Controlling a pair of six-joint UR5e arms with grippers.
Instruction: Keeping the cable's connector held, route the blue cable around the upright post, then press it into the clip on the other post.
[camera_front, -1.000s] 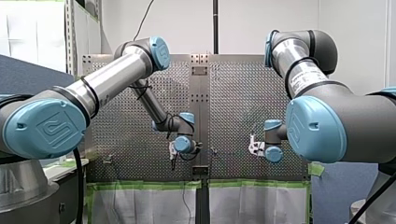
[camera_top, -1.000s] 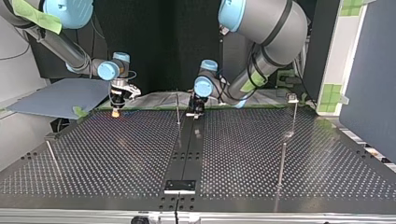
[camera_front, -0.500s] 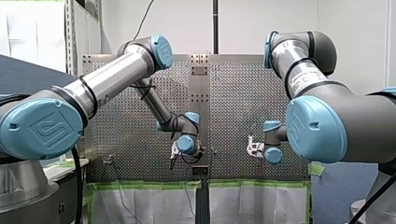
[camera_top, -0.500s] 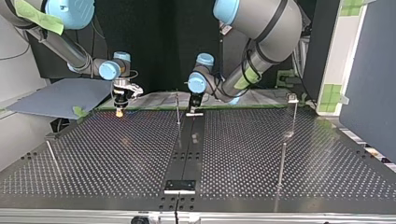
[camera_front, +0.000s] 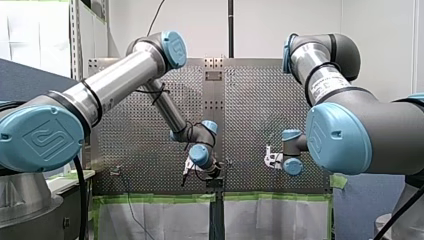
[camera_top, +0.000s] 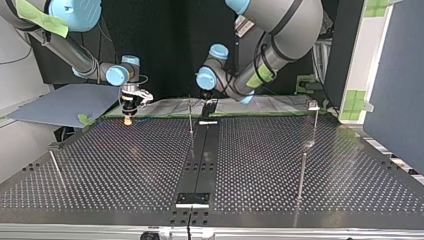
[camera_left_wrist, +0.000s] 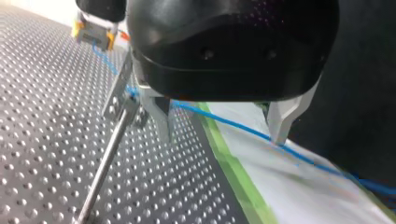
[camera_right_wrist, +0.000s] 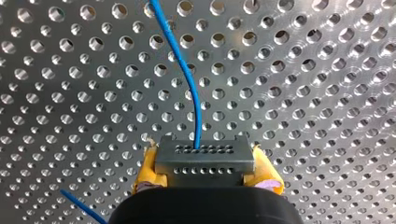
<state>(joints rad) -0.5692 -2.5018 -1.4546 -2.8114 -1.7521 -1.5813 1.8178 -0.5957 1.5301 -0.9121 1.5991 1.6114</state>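
Note:
In the right wrist view my right gripper (camera_right_wrist: 205, 173) is shut on the grey connector (camera_right_wrist: 204, 158), with yellow pads (camera_right_wrist: 145, 173) at its sides. The blue cable (camera_right_wrist: 187, 74) leaves the connector over the perforated table. In the left wrist view the blue cable (camera_left_wrist: 224, 121) runs from the far right gripper (camera_left_wrist: 95, 32) past the clip (camera_left_wrist: 122, 88) on top of a thin post (camera_left_wrist: 105, 163). It then crosses behind the fingers of my left gripper (camera_left_wrist: 219, 130), which stands open and holds nothing. In the top view my left gripper (camera_top: 207, 106) hangs by the middle post (camera_top: 190, 117).
Two more thin posts (camera_top: 315, 122) (camera_top: 301, 175) stand at the top view's right and a slanted rod (camera_top: 55, 167) at its left. Green tape (camera_left_wrist: 233, 172) edges the table beside white sheeting. A dark centre strip (camera_top: 202, 160) runs along the table.
My left gripper has drifted toward the top view's left and back over the table's far edge, tilting as it went. My right gripper has barely moved.

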